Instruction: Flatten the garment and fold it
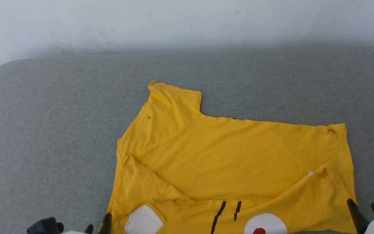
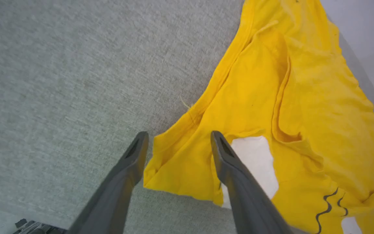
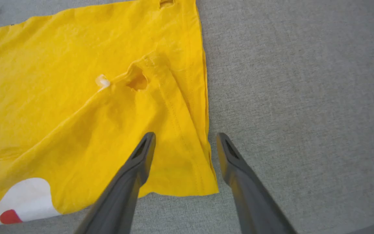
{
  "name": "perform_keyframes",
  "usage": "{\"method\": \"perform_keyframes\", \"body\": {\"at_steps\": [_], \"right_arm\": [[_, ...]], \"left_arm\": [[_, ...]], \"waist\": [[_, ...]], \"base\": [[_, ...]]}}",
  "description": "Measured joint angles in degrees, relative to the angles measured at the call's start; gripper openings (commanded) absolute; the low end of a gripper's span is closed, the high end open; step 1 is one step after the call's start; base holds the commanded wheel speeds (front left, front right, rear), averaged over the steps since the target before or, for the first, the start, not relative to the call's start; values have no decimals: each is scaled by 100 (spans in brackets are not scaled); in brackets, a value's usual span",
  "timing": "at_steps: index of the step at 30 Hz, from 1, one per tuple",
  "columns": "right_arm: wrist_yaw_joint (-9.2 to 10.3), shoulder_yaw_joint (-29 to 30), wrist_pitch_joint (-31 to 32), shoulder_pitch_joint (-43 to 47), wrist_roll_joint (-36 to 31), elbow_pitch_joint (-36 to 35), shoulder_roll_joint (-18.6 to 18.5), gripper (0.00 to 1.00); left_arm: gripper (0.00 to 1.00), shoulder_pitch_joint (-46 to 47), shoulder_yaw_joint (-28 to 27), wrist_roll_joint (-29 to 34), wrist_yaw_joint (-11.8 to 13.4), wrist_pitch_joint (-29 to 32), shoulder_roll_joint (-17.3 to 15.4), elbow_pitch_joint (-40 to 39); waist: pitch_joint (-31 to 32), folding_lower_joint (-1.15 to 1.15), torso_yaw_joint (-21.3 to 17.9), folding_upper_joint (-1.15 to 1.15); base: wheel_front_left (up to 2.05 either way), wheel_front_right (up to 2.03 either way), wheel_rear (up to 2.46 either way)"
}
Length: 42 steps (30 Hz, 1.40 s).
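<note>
The T-shirt (image 1: 239, 152) lies partly folded on the grey surface (image 1: 60, 130). Left pincer (image 2: 179, 138) and right pincer (image 3: 186, 138), both spread apart, straddle its near corners, apparently positioned to grip and pull it flat

Indoors, a broad pad covered in grey woven fabric (image 1: 60, 130) is stretching across the scene like a padded worktop, its far corners curving round. Behind it a plain whitish backdrop (image 1: 187, 22), faintly scuffed, is running the full width; wall or floor is unclear. Everything is pointing to a bare test room or lab bench, though not firmly.
</note>
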State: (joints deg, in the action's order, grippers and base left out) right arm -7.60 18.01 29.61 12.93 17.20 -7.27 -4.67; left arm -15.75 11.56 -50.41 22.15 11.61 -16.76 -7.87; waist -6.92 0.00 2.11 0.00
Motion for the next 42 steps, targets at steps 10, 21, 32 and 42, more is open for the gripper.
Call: {"method": "perform_keyframes", "body": {"at_steps": [10,21,32,42], "right_arm": [[1,69,-775,-589,-112,-996,-159,100],[1,-393,-1265,-1465,-264,-1210,-98,100],[1,-686,-1432,-1814,-254,-978,-87,100],[1,-820,-1511,-1985,-246,-775,-87,100]], "left_arm": [[100,1267,-764,805,-31,-860,-683,-1365],[100,4893,307,1489,-975,196,-1333,-348],[100,6669,1239,1248,-1959,1773,-1271,1299],[100,6875,1478,1261,-1848,2512,-1354,1957]], "waist": [[-352,1,-132,0],[-1266,2,-301,-1],[-2194,2,-538,-1],[-2679,1,-845,-1]], "base": [[0,0,0],[0,0,0],[0,0,0],[0,0,0]]}}
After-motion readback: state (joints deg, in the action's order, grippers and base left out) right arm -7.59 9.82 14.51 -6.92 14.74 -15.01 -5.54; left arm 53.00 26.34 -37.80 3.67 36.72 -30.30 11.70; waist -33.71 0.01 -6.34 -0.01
